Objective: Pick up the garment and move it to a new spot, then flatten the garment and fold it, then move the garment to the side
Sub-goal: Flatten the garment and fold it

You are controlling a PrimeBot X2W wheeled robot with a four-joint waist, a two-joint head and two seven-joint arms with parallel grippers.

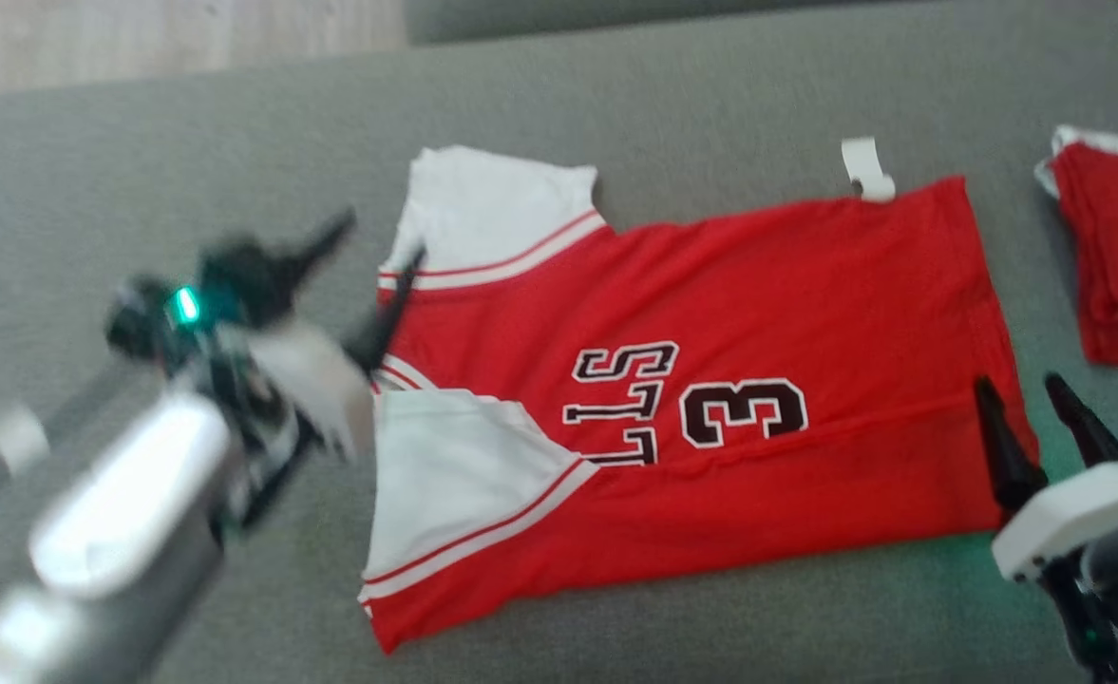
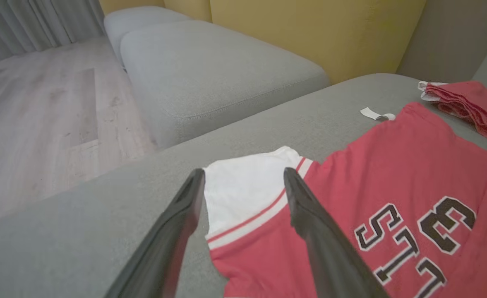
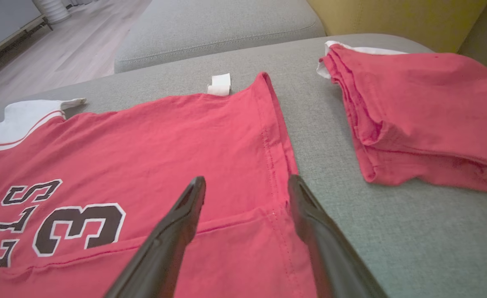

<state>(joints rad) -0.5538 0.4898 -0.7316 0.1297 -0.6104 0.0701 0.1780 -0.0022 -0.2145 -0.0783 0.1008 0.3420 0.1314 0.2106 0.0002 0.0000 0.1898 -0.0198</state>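
Garment [image 1: 710, 313]: red jersey, spread flat on grey sofa cushion [image 1: 663, 95].

Head view: left gripper [image 1: 383, 237] blurred, at white sleeve end, fingers apart, holding nothing. Right gripper [image 1: 1016, 382] at hem end, fingers apart, empty.

Left wrist view: fingers well apart either side of white sleeve, no pinch.

Right wrist view: fingers spread above hem; long crease across jersey near tips; folded red pile [image 3: 425, 107] near, apart from hem.

Judgement: relocating and flattening look done; crease suggests first fold in; remaining folds and move aside left.

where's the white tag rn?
Head view, upper right: the white tag pokes out of the jersey at its far edge by the hem, on the grey cushion, left of the folded red garment.
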